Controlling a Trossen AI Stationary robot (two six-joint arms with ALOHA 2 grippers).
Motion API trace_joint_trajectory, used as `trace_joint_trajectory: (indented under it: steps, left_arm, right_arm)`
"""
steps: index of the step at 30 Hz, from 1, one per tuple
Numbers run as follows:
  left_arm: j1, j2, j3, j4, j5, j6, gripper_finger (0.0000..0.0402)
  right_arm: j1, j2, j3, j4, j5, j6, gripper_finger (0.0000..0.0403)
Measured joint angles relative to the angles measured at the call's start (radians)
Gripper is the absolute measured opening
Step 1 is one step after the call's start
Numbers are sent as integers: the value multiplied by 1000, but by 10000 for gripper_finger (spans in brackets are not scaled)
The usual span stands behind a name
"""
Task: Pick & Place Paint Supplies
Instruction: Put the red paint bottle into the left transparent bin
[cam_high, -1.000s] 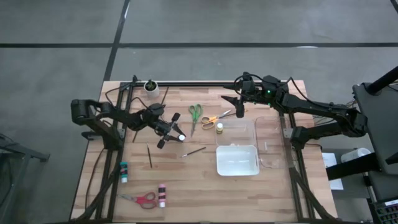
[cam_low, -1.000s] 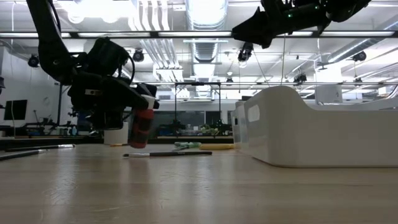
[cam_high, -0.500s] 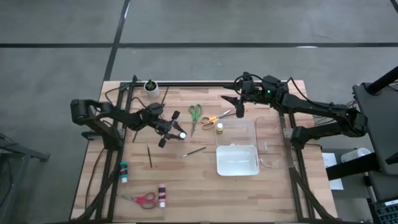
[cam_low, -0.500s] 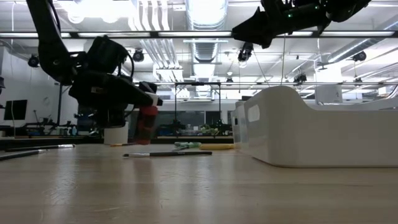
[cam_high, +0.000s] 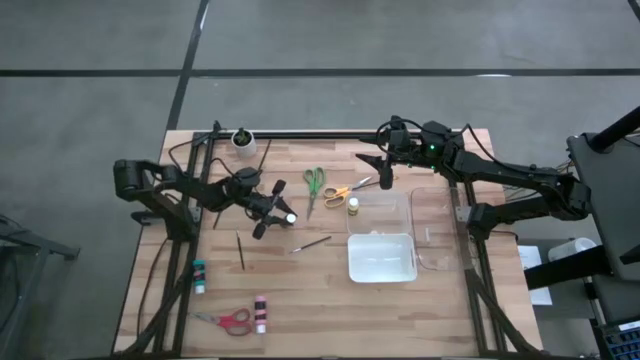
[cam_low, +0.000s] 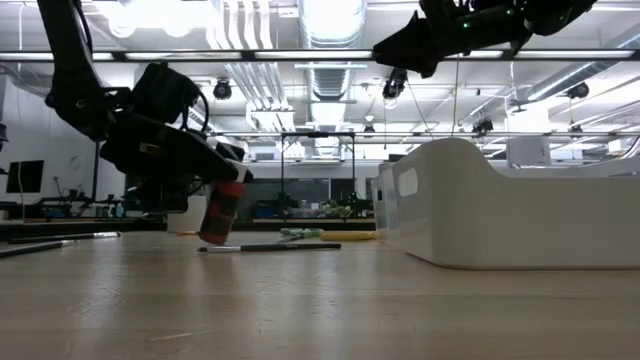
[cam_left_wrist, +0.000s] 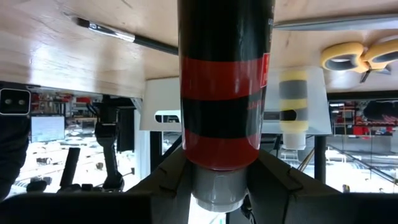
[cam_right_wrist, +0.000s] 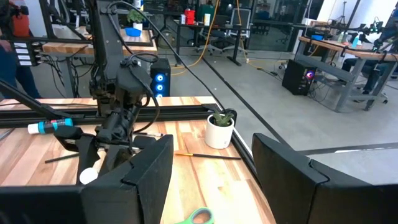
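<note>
My left gripper is shut on a red-and-black paint bottle with a pale cap, left of the table's middle. In the low view the bottle tilts, its dark lower end close over the tabletop. My right gripper hangs open and empty high over the far right, its fingers wide apart. Lying loose on the wood are a yellow-and-black bottle, green scissors, yellow scissors, several thin brushes, a teal bottle, red scissors and a red-and-white bottle. My left gripper pinches the bottle between its two fingers at its upper end, just below the pale cap. The fingers come roughly level from the table's left and lie across the bottle. The bottle hangs tilted, cap up; whether its lower end touches the table I cannot tell.
A white tray lies right of centre, with a clear container beside it. A small white pot with a plant stands at the far edge. Bare wood shows along the table's near right side.
My left gripper has stayed in place and rolled a little at the wrist. The bottle stood nearly upright half a second ago; now it leans, its lower end swung toward the table's left and lower toward the tabletop.
</note>
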Motion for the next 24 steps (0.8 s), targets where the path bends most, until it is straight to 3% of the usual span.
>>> trace_joint_trajectory:
  steps: [9, 24]
  left_arm:
    - [0, 0, 0, 18, -4, 3, 122]
    - [0, 0, -5, 37, -41, 8, 181]
  right_arm:
    - [0, 0, 0, 0, 0, 0, 217]
    - [0, 0, 0, 0, 0, 0, 217]
